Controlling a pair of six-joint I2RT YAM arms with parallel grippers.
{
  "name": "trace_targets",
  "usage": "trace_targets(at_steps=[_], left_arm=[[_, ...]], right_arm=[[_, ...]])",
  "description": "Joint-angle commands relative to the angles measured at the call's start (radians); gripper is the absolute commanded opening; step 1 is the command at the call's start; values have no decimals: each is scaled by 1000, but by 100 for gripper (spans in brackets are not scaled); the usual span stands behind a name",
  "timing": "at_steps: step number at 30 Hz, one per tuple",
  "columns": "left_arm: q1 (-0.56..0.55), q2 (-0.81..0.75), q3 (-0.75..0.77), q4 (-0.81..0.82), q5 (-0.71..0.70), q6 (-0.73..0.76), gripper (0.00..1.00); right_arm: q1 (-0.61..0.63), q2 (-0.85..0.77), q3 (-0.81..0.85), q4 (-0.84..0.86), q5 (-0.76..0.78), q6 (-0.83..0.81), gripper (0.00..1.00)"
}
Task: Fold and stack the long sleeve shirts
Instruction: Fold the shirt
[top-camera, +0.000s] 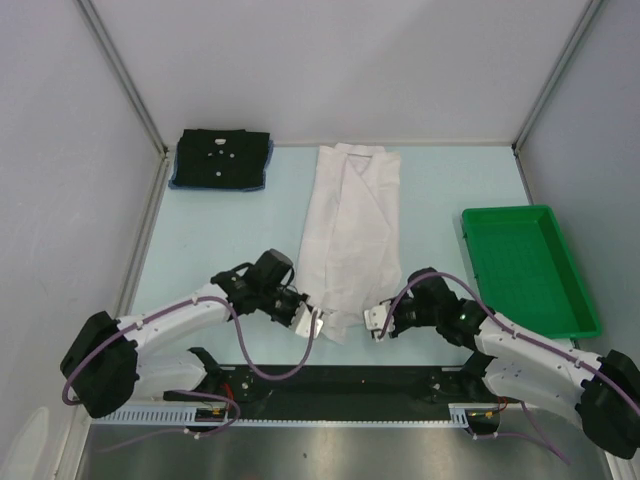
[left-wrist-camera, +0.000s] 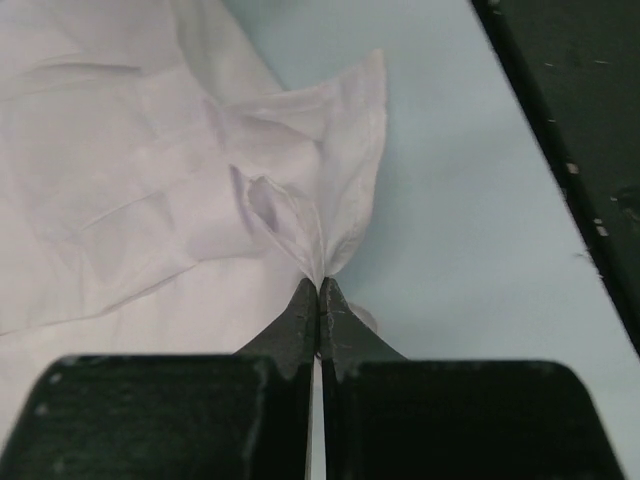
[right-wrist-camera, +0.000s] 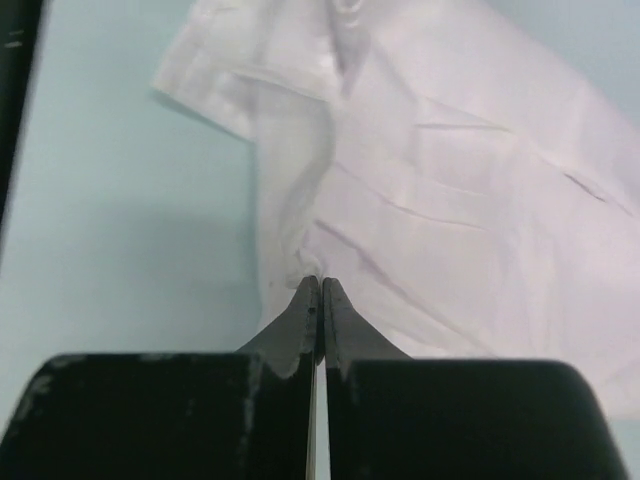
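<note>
A white long sleeve shirt (top-camera: 350, 225) lies lengthwise in the middle of the table, collar at the far end, folded into a narrow strip. My left gripper (top-camera: 313, 322) is shut on its near left corner, and the cloth (left-wrist-camera: 300, 200) bunches into a pinch at my left gripper (left-wrist-camera: 319, 285) in the left wrist view. My right gripper (top-camera: 377, 322) is shut on the near right corner, where creased fabric (right-wrist-camera: 440, 190) gathers at my right gripper (right-wrist-camera: 320, 282). A folded black shirt (top-camera: 221, 158) with small white marks sits at the far left on top of a blue one (top-camera: 176, 181), of which only an edge shows.
A green plastic tray (top-camera: 571, 272) stands at the right. The black base rail (top-camera: 350, 385) runs along the near edge. Grey walls close the left, right and far sides.
</note>
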Motion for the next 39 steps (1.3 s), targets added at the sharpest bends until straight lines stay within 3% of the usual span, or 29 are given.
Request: trace_targets(at_steps=[1, 4, 9, 13, 16, 19, 25, 32, 33, 35, 36, 39], left_arm=[[115, 83, 156, -11, 89, -37, 0], [197, 190, 294, -41, 127, -22, 0], [306, 425, 614, -116, 167, -9, 0], [358, 658, 893, -173, 156, -58, 0], [389, 841, 1183, -222, 146, -89, 0], [402, 997, 1352, -253, 124, -89, 0], [409, 1163, 1501, -270, 77, -79, 0], [412, 1215, 1504, -226, 32, -101, 3], [412, 1219, 1509, -207, 27, -112, 4], [415, 1222, 1526, -184, 2, -159, 16], [418, 1217, 1536, -178, 1, -175, 21], [439, 1171, 1561, -169, 1, -268, 47]], right_arm=[[-121, 32, 115, 80, -97, 6, 0], [-248, 106, 200, 120, -168, -4, 0], [-423, 377, 427, 229, -242, 19, 0], [-503, 605, 590, 295, -272, 19, 0], [-562, 771, 702, 339, -289, 1, 0], [-601, 915, 817, 347, -295, -10, 0], [-627, 1078, 946, 312, -311, -41, 0], [-622, 1146, 989, 340, -257, -33, 0], [-621, 1146, 997, 333, -242, -37, 6], [-624, 1134, 1003, 312, -202, -31, 13], [-622, 1123, 1011, 309, -185, -19, 28], [-633, 1066, 1041, 258, -108, 66, 54]])
